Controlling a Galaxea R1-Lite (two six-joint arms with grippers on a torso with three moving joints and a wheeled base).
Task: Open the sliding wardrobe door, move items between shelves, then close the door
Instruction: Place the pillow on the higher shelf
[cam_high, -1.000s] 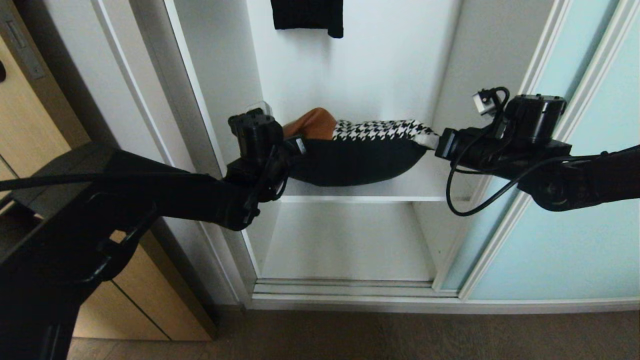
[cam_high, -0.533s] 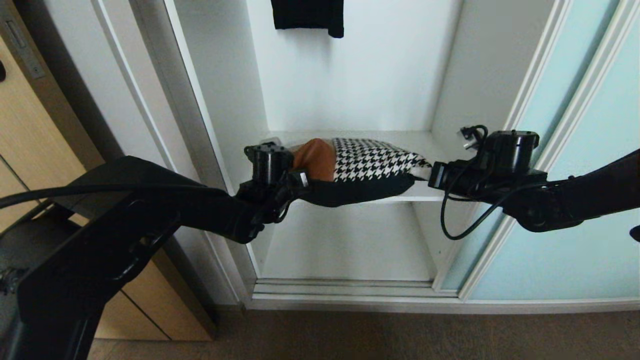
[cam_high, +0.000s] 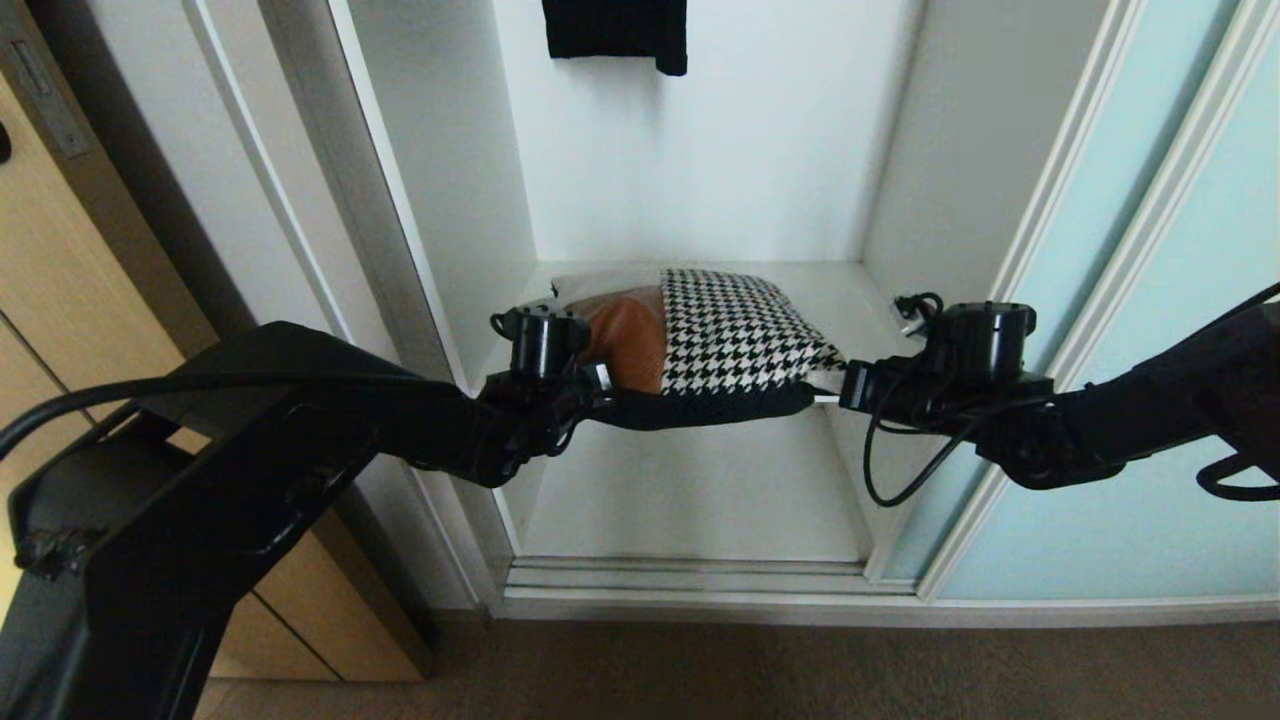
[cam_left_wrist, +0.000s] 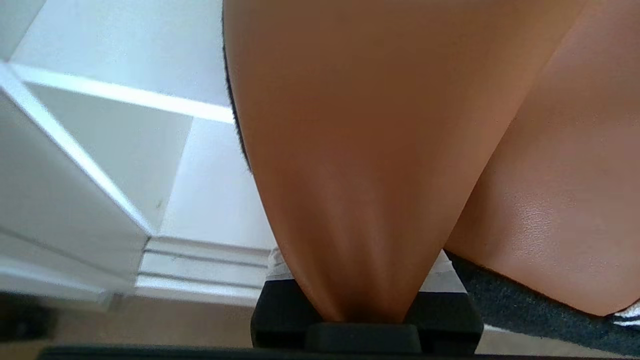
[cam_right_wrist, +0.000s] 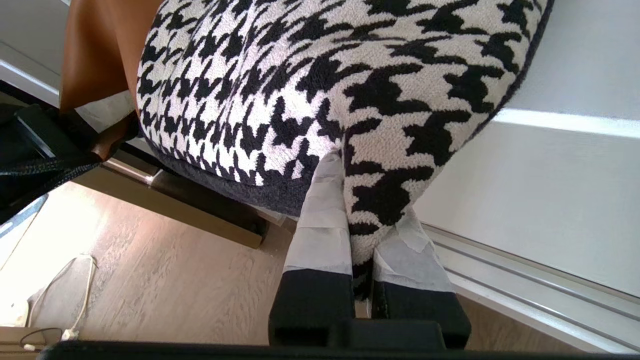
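Tan-leather-and-houndstooth rectangular cushion (cam_high: 715, 335) hangs at front edge of white middle shelf (cam_high: 855, 285), pinched between my left hand (cam_high: 598, 380) and right hand (cam_high: 832, 384), both clamped on corners. Risk: black underside snags shelf lip, corner slips free.

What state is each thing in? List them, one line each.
sliding wardrobe door: slid open, at the right.
cushion: held at both ends, partly over the upper shelf.
left gripper: shut on the cushion's tan end.
right gripper: shut on its houndstooth corner.
black garment: hanging above.
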